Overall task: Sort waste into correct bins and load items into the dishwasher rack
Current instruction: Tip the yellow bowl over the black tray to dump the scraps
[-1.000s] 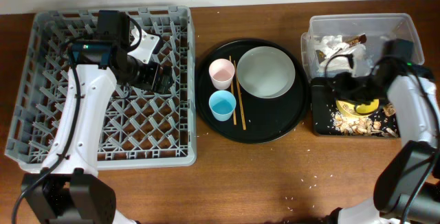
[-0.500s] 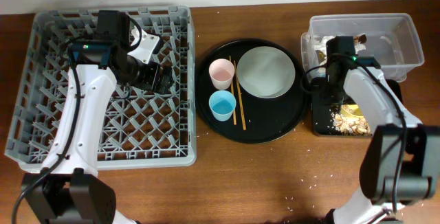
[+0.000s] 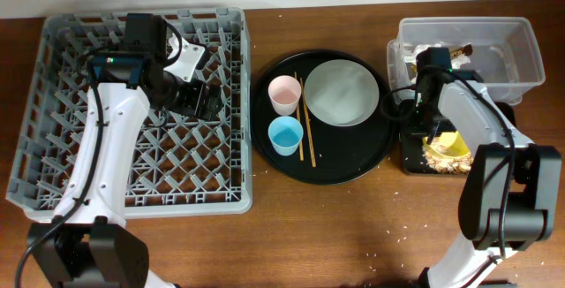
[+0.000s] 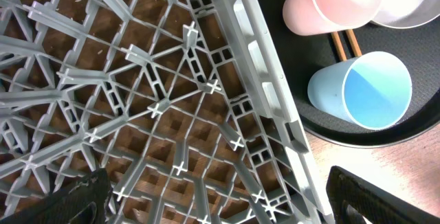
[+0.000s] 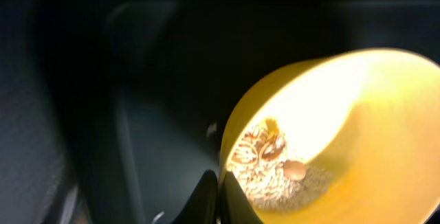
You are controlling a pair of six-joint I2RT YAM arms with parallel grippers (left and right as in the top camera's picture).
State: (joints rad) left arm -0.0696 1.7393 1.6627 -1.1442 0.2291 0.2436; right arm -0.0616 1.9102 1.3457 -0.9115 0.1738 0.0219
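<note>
From overhead, shows the left gripper [image 3: 205, 102] above the dishwasher rack [image 3: 132, 195], close to its right wall. Hides the jaw state there beneath the wrist body. In the left wrist view, reveals both fingers [image 4: 75, 196] set wide apart at the lower corners, released, with only grey rack pegs between them. Past the rack wall, also brings in the pink cup [image 4: 337, 4] and the blue cup [image 4: 364, 90], side by side on the round black tray [image 3: 265, 142], with the chopsticks [image 3: 305, 129] just beside both.

Only from overhead, gives the whole layout:
- the plate [image 3: 342, 94] on the same round tray, right of the chopsticks
- the clear tub [image 3: 521, 67] at far right, holding white tissue [image 3: 422, 56] and a brown-gold wrapper [image 3: 459, 52]
- the shallow black tray [image 3: 408, 155] directly in front of the tub

Puts the right gripper [image 3: 422, 122] over that tray's left end. In the right wrist view, blurred and dark, shows the fingertips clenched on the rim of the small yellow bowl [image 5: 330, 128], with beige food scraps [image 5: 265, 172] inside. From overhead, adds more scraps on the black tray beside the bowl.
</note>
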